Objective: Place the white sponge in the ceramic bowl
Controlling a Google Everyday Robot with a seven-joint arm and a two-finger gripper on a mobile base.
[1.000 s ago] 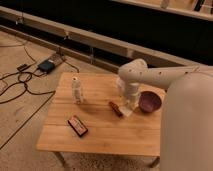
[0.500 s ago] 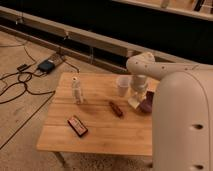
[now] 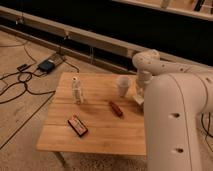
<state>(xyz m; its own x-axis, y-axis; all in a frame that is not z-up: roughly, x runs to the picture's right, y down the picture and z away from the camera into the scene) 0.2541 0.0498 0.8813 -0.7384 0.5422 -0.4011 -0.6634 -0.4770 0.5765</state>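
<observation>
My gripper (image 3: 139, 94) hangs over the right edge of the wooden table (image 3: 100, 140), just right of the white cup (image 3: 121, 85). It is shut, and a small cream-white block, the white sponge (image 3: 137, 100), shows at its tip. The ceramic bowl is hidden behind my large white arm (image 3: 175, 120), which fills the right side of the view.
On the table stand a small white bottle (image 3: 76, 90), a brown bar (image 3: 116, 108) and a dark red-edged flat box (image 3: 78, 125). Cables and a black device (image 3: 47, 65) lie on the floor to the left. A dark low wall runs behind the table.
The arm has moved slightly right and farther from the camera, keeping the gripper over the right part of the table. The bowl, visible before, is now covered by the arm.
</observation>
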